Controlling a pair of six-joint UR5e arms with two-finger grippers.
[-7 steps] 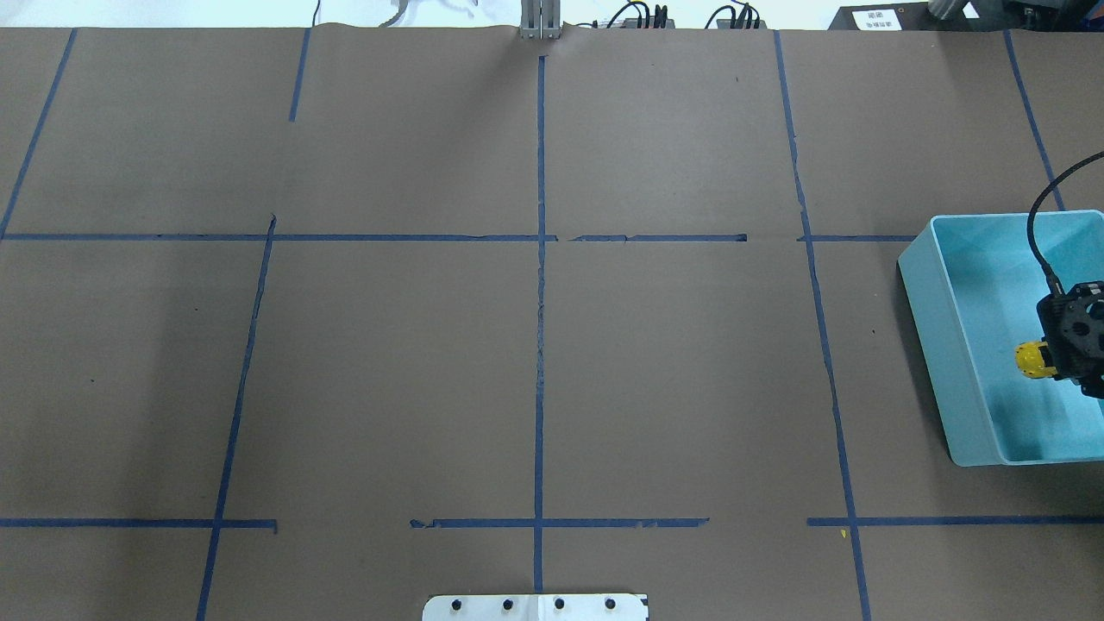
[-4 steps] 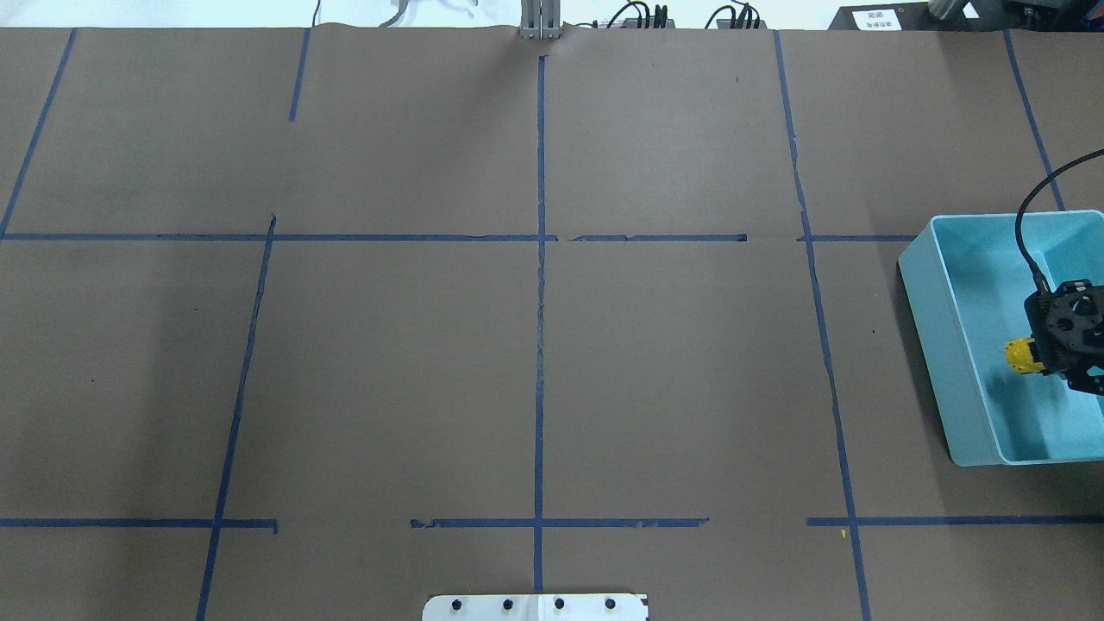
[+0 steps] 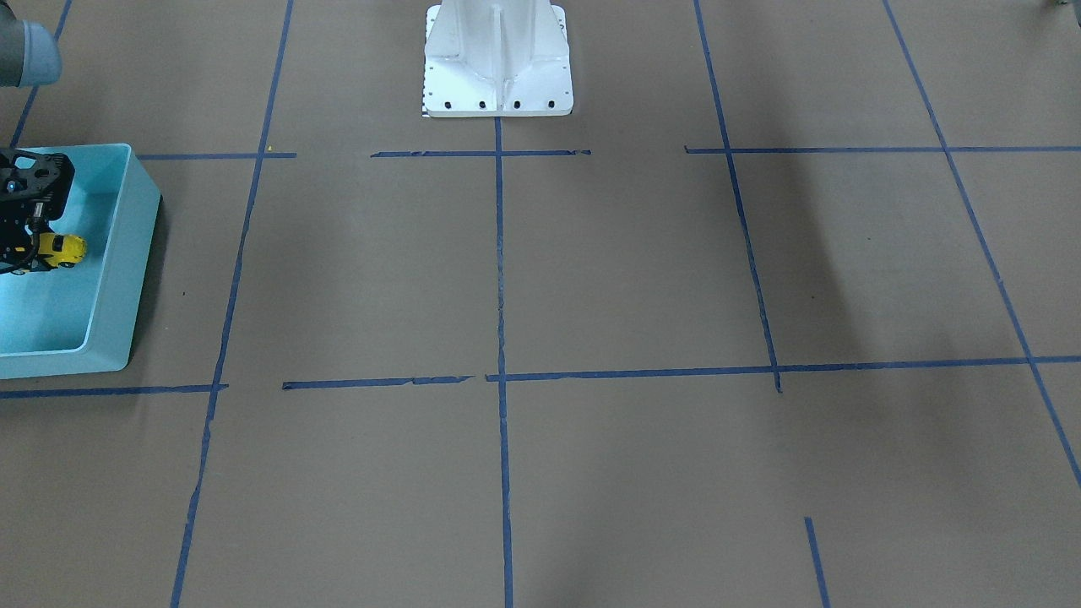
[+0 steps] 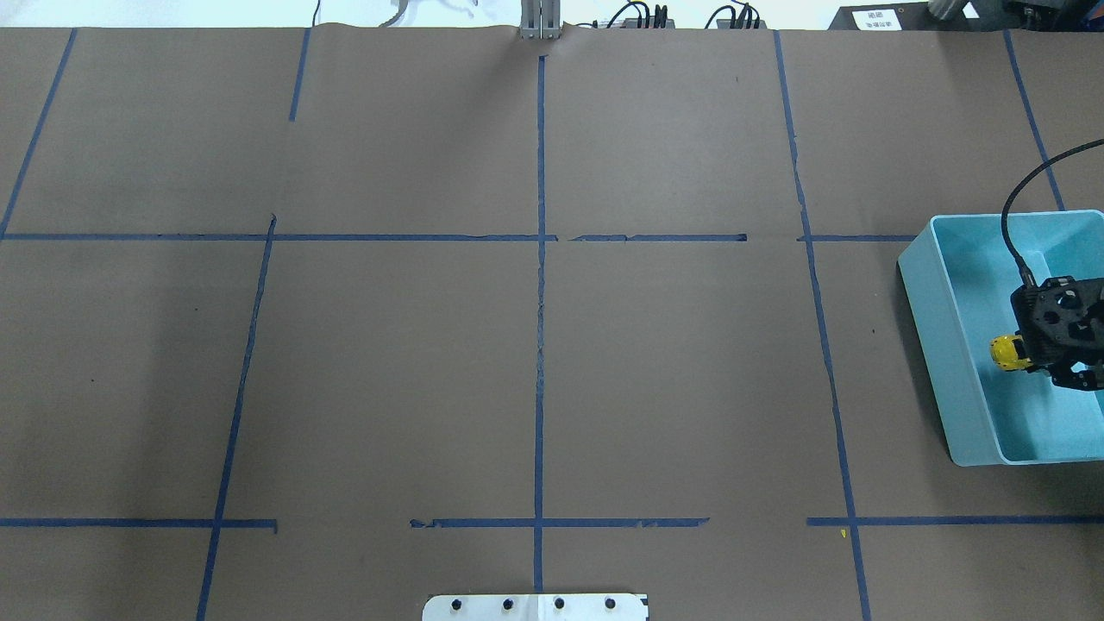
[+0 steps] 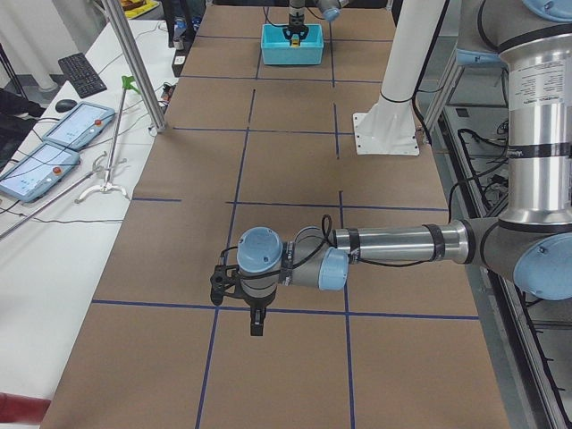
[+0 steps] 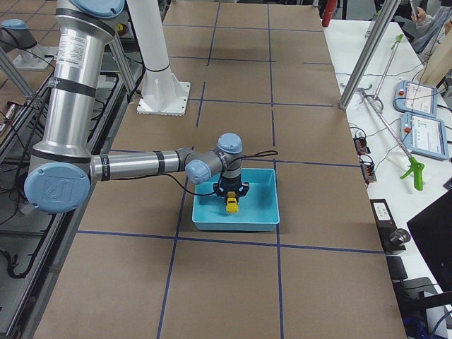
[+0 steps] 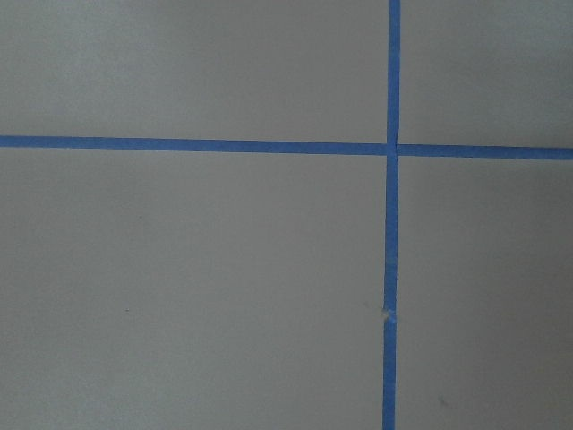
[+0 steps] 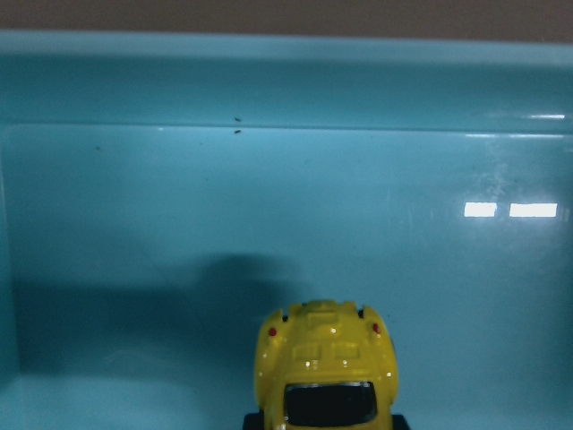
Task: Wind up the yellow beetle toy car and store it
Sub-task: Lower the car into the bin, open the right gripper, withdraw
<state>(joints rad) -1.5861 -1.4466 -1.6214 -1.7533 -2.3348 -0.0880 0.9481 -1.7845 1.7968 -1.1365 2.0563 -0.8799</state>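
the toy car (image 8: pixel 327 363) is glossy bright yellow with a dark window and two tiny red dots. the bin (image 4: pixel 940 336) is pale turquoise, and the table (image 4: pixel 673 362) is plain brown paper crossed by a grid of blue tape lines (image 4: pixel 540 345). the base (image 3: pixel 498 67) is white.

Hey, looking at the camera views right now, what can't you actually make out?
- yellow beetle toy car: its wheels and underside are cut off by the right wrist view's bottom edge. Overhead, the right gripper covers its rear.
- Whether the car touches the floor of the teal bin: no view shows the contact.
- left gripper: it appears only in the exterior left view, so whether it is open or shut is unclear.
- The bin's right side: cut off by the overhead view's edge.
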